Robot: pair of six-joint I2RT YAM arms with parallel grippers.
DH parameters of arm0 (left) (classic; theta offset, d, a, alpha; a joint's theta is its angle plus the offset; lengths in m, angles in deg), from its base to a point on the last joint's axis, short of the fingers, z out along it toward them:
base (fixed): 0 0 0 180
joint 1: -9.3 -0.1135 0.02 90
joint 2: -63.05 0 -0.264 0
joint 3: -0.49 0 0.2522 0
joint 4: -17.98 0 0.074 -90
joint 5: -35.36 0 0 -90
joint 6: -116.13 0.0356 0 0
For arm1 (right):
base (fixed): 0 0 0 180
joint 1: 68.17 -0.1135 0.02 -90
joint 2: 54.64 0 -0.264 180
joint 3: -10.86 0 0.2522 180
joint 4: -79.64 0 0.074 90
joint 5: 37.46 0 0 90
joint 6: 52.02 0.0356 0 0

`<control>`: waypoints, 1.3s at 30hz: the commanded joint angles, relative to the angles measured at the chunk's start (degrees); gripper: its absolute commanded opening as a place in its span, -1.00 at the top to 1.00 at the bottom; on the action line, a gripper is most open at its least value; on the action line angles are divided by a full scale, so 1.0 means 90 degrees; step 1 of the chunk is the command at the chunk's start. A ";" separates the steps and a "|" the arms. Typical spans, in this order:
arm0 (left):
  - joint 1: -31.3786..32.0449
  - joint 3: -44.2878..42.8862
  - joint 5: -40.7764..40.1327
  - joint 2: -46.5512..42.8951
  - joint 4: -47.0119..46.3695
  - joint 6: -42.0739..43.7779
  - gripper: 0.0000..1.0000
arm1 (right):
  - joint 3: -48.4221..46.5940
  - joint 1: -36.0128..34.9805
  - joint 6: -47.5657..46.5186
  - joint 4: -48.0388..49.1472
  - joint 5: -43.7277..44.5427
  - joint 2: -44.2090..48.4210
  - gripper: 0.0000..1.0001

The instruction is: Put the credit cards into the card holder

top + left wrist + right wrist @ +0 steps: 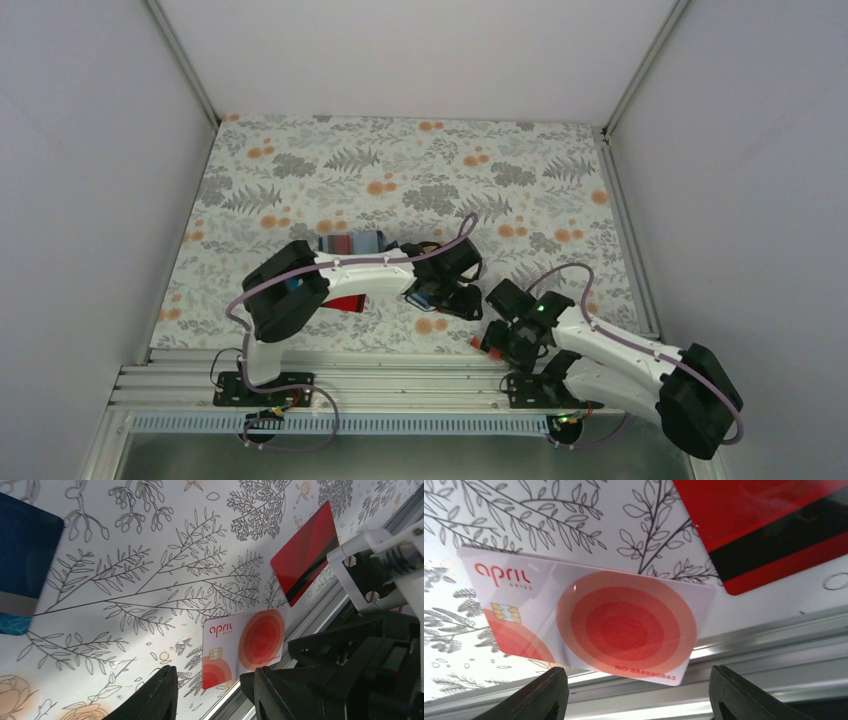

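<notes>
Left gripper (455,302) and right gripper (495,345) hang close together over the tabletop's (400,160) near edge, right of centre; a row of blue, red and teal credit cards (350,243) sits half hidden behind the left arm, one red card (345,303) nearer the edge. Left wrist view: jaws apart, clamping nothing, white chip card (245,647) flat at the edge just beyond them, red striped card (305,560) further along. Right wrist view: jaws wide apart, white chip card just beyond the fingertips, overhanging the rail (774,645).
</notes>
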 commanded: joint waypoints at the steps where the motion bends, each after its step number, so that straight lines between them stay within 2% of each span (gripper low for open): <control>1: 0.0054 -0.0264 0.0326 0.0249 0.0026 0.0139 0.21 | 0.0327 0.0052 0.0838 0.0363 -0.0115 0.0225 -0.46; 9: 0.0086 -0.0531 0.0588 0.0705 0.0204 0.0451 0.22 | 0.0679 0.0212 0.1124 0.0667 -0.0058 0.0544 -0.48; 18: 0.0200 -0.0411 0.0742 0.0920 0.0194 0.0540 0.24 | 0.1146 0.0392 0.1083 0.1046 -0.0191 0.1079 -0.37; 26: 0.0276 -0.0260 0.0810 0.1063 0.0003 0.0439 0.24 | 0.0903 0.0434 0.0884 0.0856 -0.0018 0.1463 -0.08; 35: 0.0330 -0.0326 0.0873 0.1212 -0.0084 0.0363 0.25 | 0.0401 0.0434 0.0724 0.0501 0.0173 0.1561 0.09; 39: 0.0332 -0.0326 0.0876 0.1210 -0.0105 0.0335 0.25 | 0.0278 0.0434 0.0477 0.0458 0.0158 0.1596 0.35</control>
